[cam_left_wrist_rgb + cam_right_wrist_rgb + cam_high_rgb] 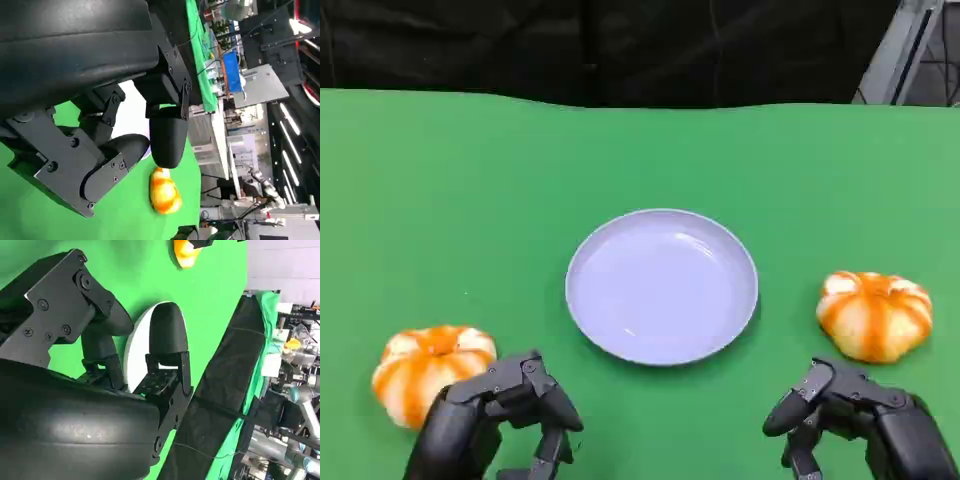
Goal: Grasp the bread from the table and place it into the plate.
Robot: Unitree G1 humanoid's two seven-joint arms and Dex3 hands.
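There are two breads on the green table [470, 180]. Each one is round and puffy like a little pumpkin, pale with orange stripes running down from the top.

The left bread [428, 368] sits near the front left edge, just beside the left hand [500, 415]. The right bread [875, 313] sits on the right side, close above the right hand [840, 410] and a little off from it. No bread is on the plate yet.

The plate [662, 285] is round and pale purple. It rests in the middle of the table, between the two breads and apart from both. Nothing lies in it.

The left hand holds nothing. Its fingers [167, 135] are spread a little and bent downward. The right hand holds nothing too, and its fingers [167, 335] are apart.

Nothing lies between either bread and the plate. A black curtain [620, 50] hangs behind the table. The left wrist view shows the right bread [165, 192] past the fingers.
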